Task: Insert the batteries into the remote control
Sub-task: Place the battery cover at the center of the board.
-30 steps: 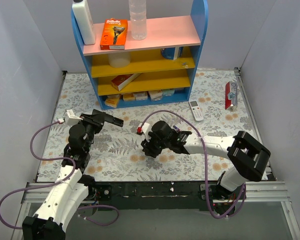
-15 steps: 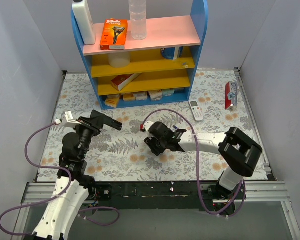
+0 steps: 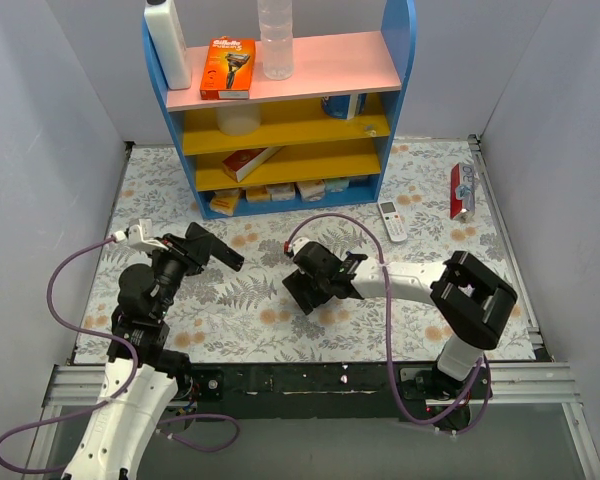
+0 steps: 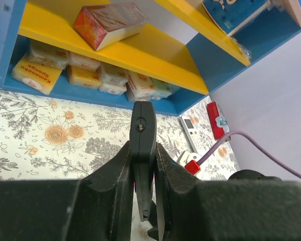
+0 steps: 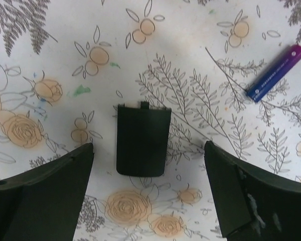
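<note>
My left gripper is shut on a black remote control, held edge-on above the mat; the top view shows the remote control jutting right from the left gripper. My right gripper is open, low over the mat's middle, seen from above as the right gripper. A black battery cover lies flat on the mat between the spread fingers, touched by neither. One purple-blue battery lies on the mat to the upper right of the cover.
A blue and yellow shelf stands at the back with boxes, sponges and bottles. A white remote lies right of its foot, and a red pack sits near the right wall. Purple cables loop around both arms.
The right gripper's jaws have spread wide and the black cover now lies free on the mat. The left arm shifted slightly, still gripping the remote control.
</note>
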Robot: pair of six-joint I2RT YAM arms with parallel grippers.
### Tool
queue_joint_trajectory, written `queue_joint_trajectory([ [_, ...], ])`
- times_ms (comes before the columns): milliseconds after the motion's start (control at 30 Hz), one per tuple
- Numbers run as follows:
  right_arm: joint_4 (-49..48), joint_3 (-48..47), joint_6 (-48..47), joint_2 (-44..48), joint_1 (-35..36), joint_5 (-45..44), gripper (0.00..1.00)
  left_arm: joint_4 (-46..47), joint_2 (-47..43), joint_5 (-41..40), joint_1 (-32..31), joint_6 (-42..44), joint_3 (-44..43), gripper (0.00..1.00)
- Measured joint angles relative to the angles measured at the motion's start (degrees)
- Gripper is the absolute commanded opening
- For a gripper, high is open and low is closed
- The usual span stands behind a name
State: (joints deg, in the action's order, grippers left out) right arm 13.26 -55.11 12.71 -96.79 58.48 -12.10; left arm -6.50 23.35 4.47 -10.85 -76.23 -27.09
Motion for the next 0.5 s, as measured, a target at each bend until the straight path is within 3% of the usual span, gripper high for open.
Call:
queue_joint_trajectory([
  [333,4.66,-1.92,3.69,9.42,-1.64,-6.16,0.97,0.15,2.19,5.29,-0.52,3.26,-0.44,0.00],
  [500,4.70,-2.60,4.79,11.61,-7.80,-4.87,0.77,-0.46,2.91,5.44,-1.77,5.79,-2.34,0.00],
])
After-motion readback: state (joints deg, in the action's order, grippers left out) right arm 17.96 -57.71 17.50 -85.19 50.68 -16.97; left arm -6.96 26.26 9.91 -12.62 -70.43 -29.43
